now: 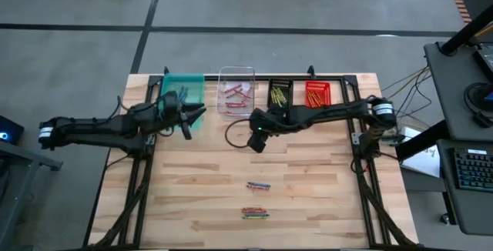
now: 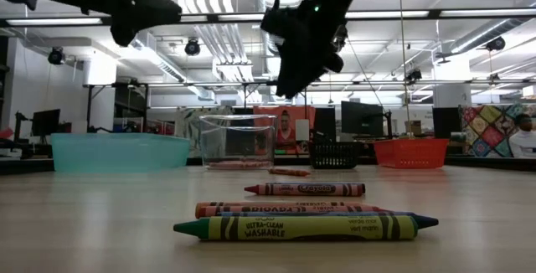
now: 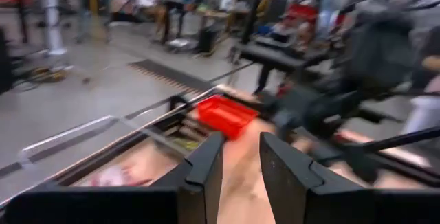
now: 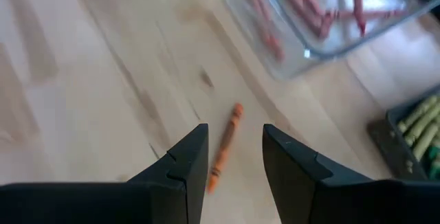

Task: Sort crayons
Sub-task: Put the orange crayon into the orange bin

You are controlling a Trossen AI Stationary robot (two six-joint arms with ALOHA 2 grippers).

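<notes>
— While most crayons already lie in the bins at the table's [image 1: 323,197] far edge, how much sorting is left?

— A fair bit is done: pink sticks fill the clear bin [image 1: 236,91], yellow-green ones the black bin [image 1: 280,93], orange-red ones the red bin [image 1: 317,93]. The teal bin [image 1: 182,89] seems to hold a few dark ones, though the left arm covers part of it.

— And what is still loose?

— An orange crayon [image 4: 225,145] lies on the bare wood just short of the clear bin. Nearer the front edge, one crayon [image 1: 258,185] lies alone, and a small cluster [image 1: 255,213] sits just in front of it; the low view shows red, orange, blue and green there.

— What are the arms doing?

— The right tool [image 4: 234,162] hangs over the orange crayon, fingers apart and empty, one on each side of it. I judge that crayon is the next pick. The left tool [image 3: 239,165] hovers by the teal bin, fingers slightly apart with nothing between them.
</notes>
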